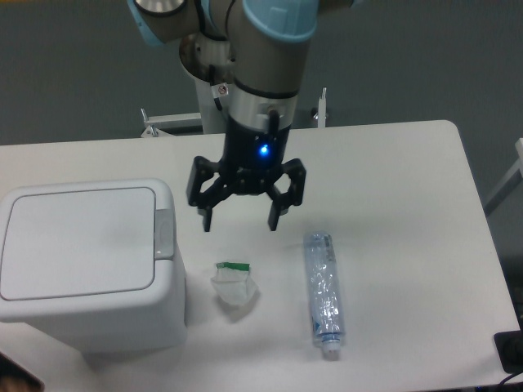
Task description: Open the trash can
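The large white boxy plastic trash can sits at the left end of the white desk, its flat lid closed and lying lengthwise left to right, with the small grey push-button tab on its right edge. Just right of the can and above the desk hangs the black two-finger gripper, fingers spread and pointing down, holding nothing. Right of the can lies a crumpled white wrapper with a green strip, and farther right a clear crushed plastic bottle, cap toward the near edge.

Robotics lab: pedestal-mounted arm, bare white table.
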Motion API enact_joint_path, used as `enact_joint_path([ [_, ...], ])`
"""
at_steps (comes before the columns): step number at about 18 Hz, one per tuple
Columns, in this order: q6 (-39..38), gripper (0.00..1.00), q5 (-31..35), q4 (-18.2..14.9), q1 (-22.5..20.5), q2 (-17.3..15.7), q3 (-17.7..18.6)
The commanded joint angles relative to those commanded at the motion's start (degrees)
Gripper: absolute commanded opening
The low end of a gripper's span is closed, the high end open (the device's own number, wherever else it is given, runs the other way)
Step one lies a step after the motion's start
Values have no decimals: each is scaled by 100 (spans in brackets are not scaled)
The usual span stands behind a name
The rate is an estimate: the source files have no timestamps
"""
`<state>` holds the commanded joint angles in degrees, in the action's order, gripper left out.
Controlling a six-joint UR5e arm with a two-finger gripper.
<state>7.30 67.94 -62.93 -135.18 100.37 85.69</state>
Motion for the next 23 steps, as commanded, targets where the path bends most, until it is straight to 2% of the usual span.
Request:
enact_joint_path([
  [4, -18, 100, -141, 105, 9, 18, 9],
  [23, -53, 100, -123, 114, 185, 123, 26],
])
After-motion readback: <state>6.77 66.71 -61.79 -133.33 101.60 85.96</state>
